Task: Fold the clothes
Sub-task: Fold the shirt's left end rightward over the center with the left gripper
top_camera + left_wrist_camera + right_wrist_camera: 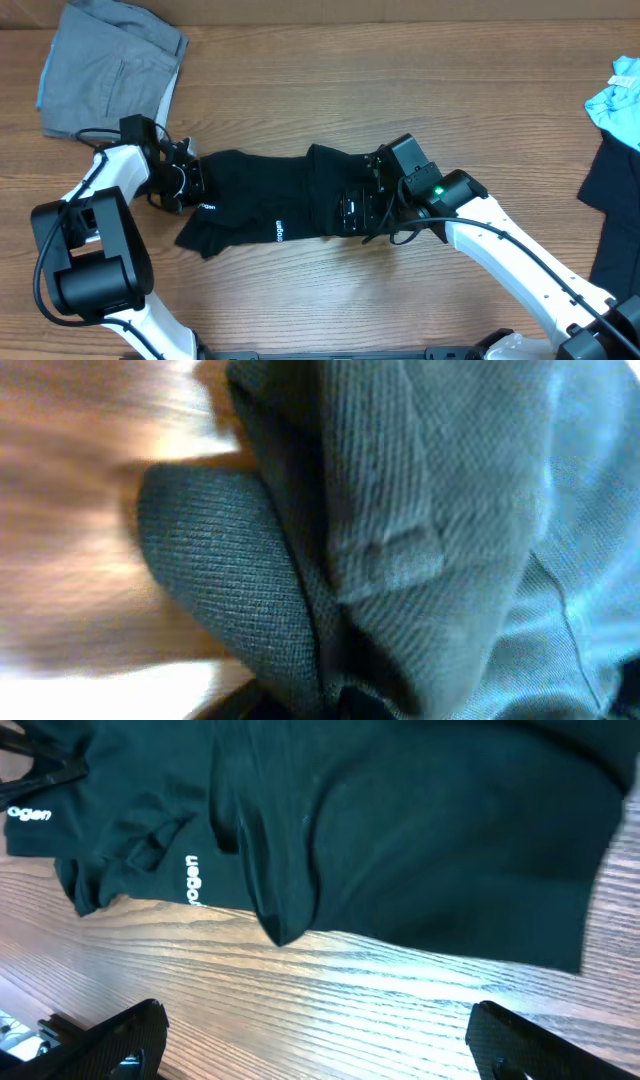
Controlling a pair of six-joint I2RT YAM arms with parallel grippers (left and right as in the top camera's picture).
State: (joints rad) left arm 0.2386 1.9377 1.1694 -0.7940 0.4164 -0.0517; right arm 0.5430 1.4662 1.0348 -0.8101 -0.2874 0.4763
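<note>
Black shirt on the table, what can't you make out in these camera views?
Left wrist: blurred black shirt fabric covers most of the frame, hiding the left gripper fingers.
Overhead: right gripper fingertips hidden under its own body.
Overhead: dark garment and light blue garment cut off by the right edge.
Shirt print: too small overhead, only partly shown in right wrist.

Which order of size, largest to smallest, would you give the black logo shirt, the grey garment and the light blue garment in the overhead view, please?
1. black shirt and grey garment: too alike to rank, since the shirt lies bunched.
2. light blue garment: smallest as seen, though the frame edge cuts it off.
</note>
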